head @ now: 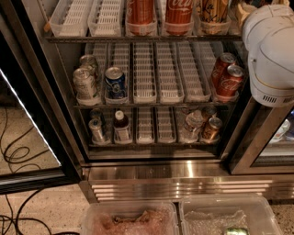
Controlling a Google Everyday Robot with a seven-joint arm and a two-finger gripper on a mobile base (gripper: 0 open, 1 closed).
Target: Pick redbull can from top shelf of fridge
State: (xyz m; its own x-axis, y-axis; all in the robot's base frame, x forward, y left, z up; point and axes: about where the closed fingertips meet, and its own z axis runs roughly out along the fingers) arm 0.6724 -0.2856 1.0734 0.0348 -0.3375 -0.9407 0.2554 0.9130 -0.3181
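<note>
Fridge (151,170) door open, racks in full view. Top shelf (106,19): white lane trays, left two bare; two cola cans (140,11) mid-row, tan patterned can (213,9) just right of them, all cut off by frame edge. Redbull can: cannot pick it out among them. White arm housing (271,50) hangs at right, level with top and middle racks. Gripper out of shot, so grip cannot be told. Middle rack: silver cans (85,82) left, blue can (115,81) just beside, red cans (227,75) right.

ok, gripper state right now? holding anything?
The gripper is out of view, so its state cannot be told, nor whether it holds anything. Only the white arm housing shows, at upper right in front of the fridge.
</note>
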